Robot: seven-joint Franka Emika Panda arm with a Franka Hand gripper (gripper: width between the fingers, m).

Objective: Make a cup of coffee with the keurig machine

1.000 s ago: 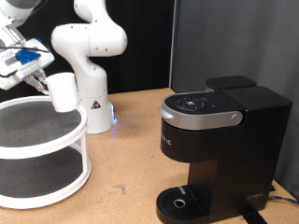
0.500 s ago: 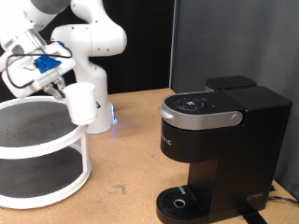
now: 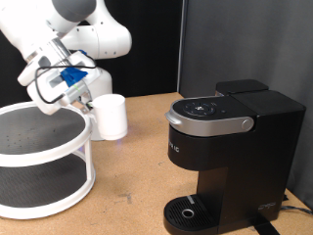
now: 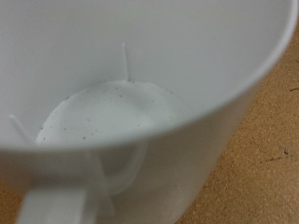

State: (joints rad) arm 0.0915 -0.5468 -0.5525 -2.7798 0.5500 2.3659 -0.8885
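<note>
The white robot arm's gripper (image 3: 82, 96) hangs in the air at the exterior view's upper left, carrying the small plain white cylindrical cup (image 3: 109, 115) just past the right-hand rim of the white round two-tier shelf stand (image 3: 59, 201). The cup sits upright, clear of the light brown wooden surface (image 3: 137, 166), with the fingers closed on its left side, by the blue part of the hand. The exact finger opening is hidden by the cup wall, but the cup is plainly lifted and held.

The boxy matte black keurig machine (image 3: 230, 157) stands at the exterior view's right, well apart from the cup. Its lid is down, with the grey curved lid handle (image 3: 207, 124) across the front and the round top with buttons (image 3: 201, 108) above it. The circular drip tray (image 3: 186, 211) at its base carries nothing.

Behind the cup, the white base of the arm (image 3: 98, 113) stands on the surface, with a faint blue glow at its foot.

In the wrist view the cup (image 4: 140, 84) fills almost the whole picture: its white inner wall, a speckled bottom, and the handle (image 4: 47, 201) at one edge. A strip of the brown surface (image 4: 266, 159) shows beside it. The cup looks empty
</note>
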